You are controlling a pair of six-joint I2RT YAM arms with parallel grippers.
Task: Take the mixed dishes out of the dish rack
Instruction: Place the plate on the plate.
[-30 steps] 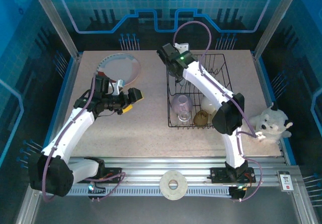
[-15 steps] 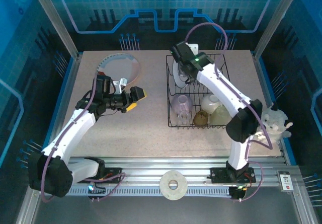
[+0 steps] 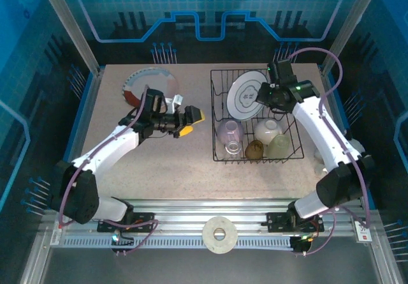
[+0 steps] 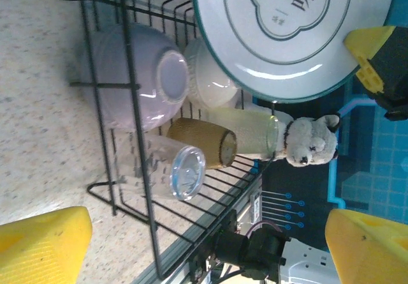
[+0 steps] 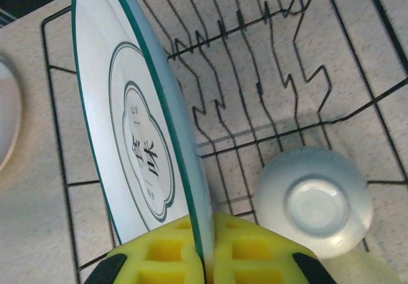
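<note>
- My right claw (image 5: 205,246) is closed on the rim of the round white plate with the green edge (image 3: 245,96); the yellow pads (image 5: 169,255) pinch it on both sides.
- That plate stands on edge, tipped a little, over the far half of the black wire dish rack (image 3: 213,124). Its printed face looks toward the left arm and its rim line runs straight away from the claw.
- I can't tell whether the lower rim touches the tines.
- My left claw (image 3: 190,119) hangs over bare tabletop just left of the rack, spread wide with nothing in it, aimed at the rack.
- In the near end of the rack: a lilac bowl upside down, a clear glass (image 4: 172,172) and an amber cup (image 4: 203,143) beside it, then a cream bowl (image 5: 317,201) and a pale yellow-green cup (image 3: 280,147).
- A red-rimmed plate with grey pattern (image 3: 150,83) lies flat at the far left of the table.
</note>
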